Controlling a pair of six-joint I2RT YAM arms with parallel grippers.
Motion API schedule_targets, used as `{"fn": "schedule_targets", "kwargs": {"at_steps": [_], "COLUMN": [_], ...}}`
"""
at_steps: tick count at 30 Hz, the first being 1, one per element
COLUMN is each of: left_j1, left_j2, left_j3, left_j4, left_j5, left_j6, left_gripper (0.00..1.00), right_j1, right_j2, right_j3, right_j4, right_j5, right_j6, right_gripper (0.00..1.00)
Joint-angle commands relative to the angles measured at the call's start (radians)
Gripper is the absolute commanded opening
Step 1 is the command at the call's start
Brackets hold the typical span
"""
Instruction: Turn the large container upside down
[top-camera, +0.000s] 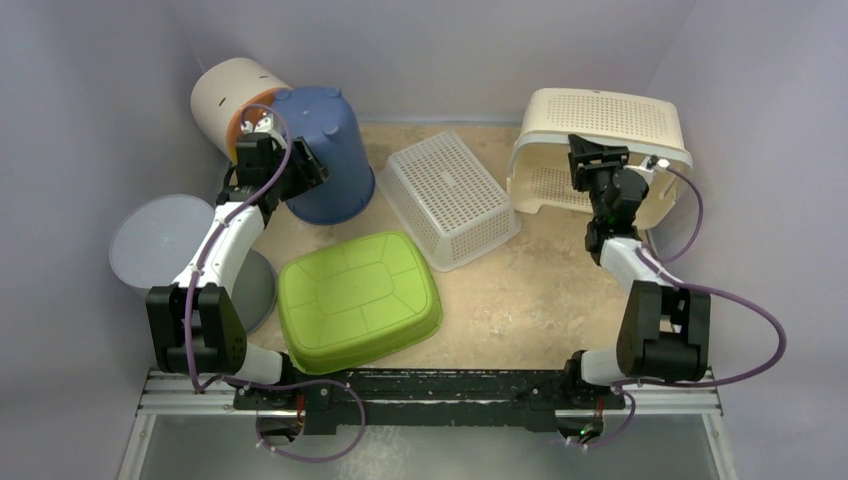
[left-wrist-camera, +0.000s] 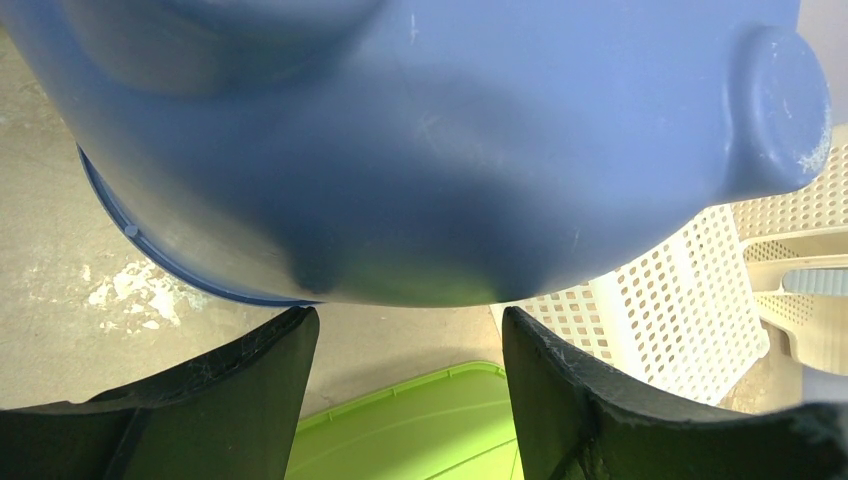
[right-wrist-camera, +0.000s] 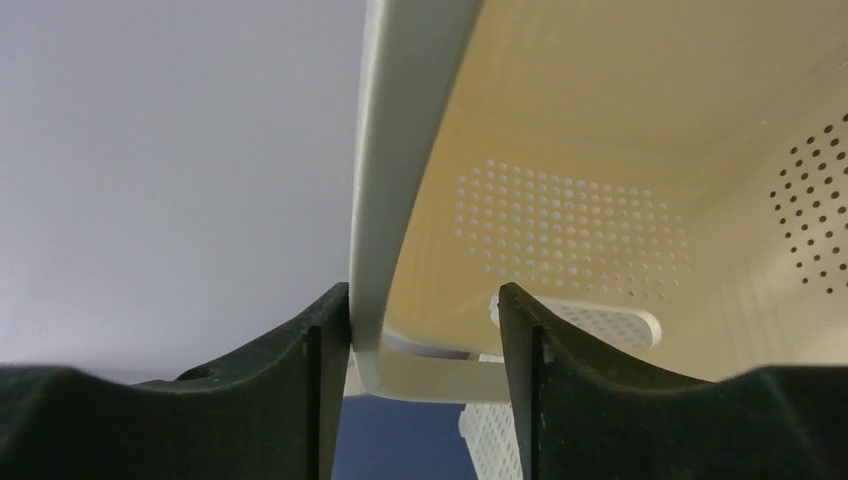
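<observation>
The large cream perforated basket (top-camera: 600, 115) stands tipped at the back right, its opening facing forward and down. My right gripper (top-camera: 592, 158) is at its front rim. In the right wrist view the rim (right-wrist-camera: 385, 200) runs between my open fingers (right-wrist-camera: 425, 300); the left finger touches the rim and the right finger is inside the basket, apart from the wall. My left gripper (top-camera: 305, 165) is open and empty against the side of an upside-down blue bucket (top-camera: 325, 155), which fills the left wrist view (left-wrist-camera: 430, 150) just beyond the fingertips (left-wrist-camera: 410, 320).
A white mesh basket (top-camera: 450, 195) lies upside down in the middle, a green tub (top-camera: 358, 298) upside down in front. A cream cylindrical bin (top-camera: 225, 95) lies at the back left. Grey round lids (top-camera: 160, 240) lie at the left. Walls close in on three sides.
</observation>
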Motion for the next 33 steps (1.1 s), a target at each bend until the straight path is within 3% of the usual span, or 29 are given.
{"fn": "schedule_targets", "kwargs": {"at_steps": [1,14,23,33], "left_j1": [-0.002,-0.002,-0.002,-0.002], "left_j2": [-0.035,-0.030,-0.010,0.010], "left_j3": [0.006,0.006,0.036,0.045], "left_j4": [0.042,0.057,0.029,0.033], "left_j5": [-0.002,-0.012,-0.012,-0.010], "left_j6": [0.023,0.011,0.033,0.035], "left_gripper": [0.67,0.67,0.67,0.67], "right_j1": [0.001,0.000,0.001,0.013], "right_j2": [0.054,0.150,0.225,0.221], "right_j3": [0.106,0.240,0.290,0.405], "right_j4": [-0.148,-0.071,0.087,0.045], "right_j5": [0.003,0.040,0.092,0.148], "right_j6": [-0.054,0.012,0.095,0.107], "right_gripper": [0.62,0.66,0.66,0.67]}}
